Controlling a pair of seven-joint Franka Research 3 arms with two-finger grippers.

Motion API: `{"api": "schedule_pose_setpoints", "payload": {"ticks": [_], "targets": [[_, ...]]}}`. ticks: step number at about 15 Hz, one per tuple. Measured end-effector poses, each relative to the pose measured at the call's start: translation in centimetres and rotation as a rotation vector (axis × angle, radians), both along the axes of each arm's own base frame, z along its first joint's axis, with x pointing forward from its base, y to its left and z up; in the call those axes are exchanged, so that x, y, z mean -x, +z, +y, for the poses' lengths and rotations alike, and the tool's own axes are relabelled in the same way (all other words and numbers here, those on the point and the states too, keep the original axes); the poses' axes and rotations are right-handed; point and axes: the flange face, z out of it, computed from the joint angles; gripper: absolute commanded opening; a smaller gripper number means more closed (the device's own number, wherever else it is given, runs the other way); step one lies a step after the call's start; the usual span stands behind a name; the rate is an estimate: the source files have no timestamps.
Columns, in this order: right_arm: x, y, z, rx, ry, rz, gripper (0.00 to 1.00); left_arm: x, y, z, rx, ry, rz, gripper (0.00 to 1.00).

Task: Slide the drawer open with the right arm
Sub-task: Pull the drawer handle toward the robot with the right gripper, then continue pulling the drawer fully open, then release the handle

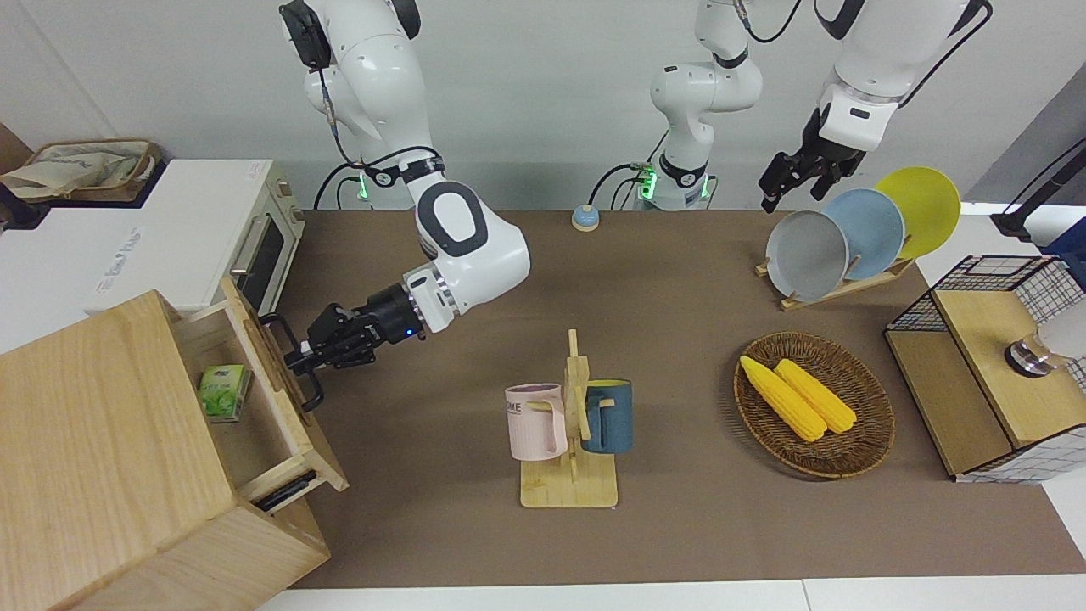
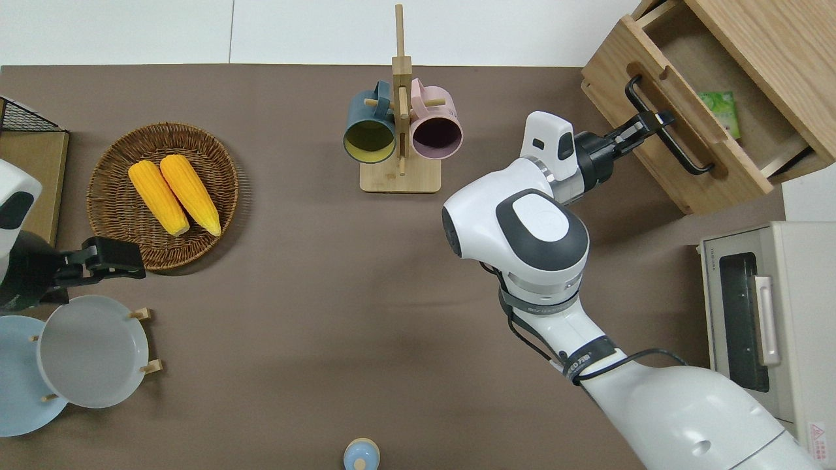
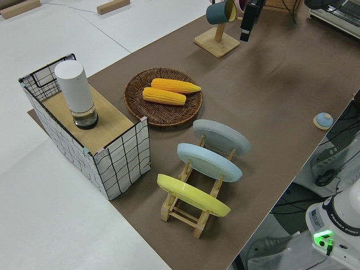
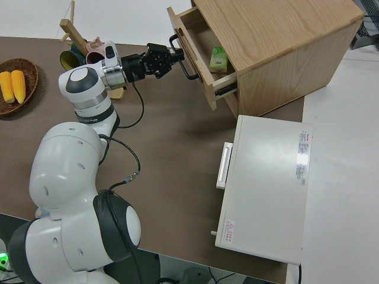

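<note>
Right claw: clamped on black bar handle of drawer, pulled open, green carton inside. Left arm: parked.

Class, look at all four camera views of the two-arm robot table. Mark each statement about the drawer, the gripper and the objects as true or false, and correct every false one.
1. The drawer is pulled partly out of its cabinet. True.
2. The right gripper is at the drawer's black handle. True.
3. The drawer is empty. False: a small green box lies inside.
4. The wicker basket holds three corn cobs. False: it holds two.
5. The left arm is parked. True.
</note>
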Motion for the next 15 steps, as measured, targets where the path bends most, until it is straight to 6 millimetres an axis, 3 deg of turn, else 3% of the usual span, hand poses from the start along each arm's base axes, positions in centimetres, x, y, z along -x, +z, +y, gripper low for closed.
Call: {"api": "schedule_pose_setpoints", "payload": {"ticks": [15], "targets": [[6.7, 0.8, 10.1, -0.037, -0.039, 0.046, 0.125, 0.0, 0.0, 0.0, 0.0, 0.0, 0.0, 0.99]]}}
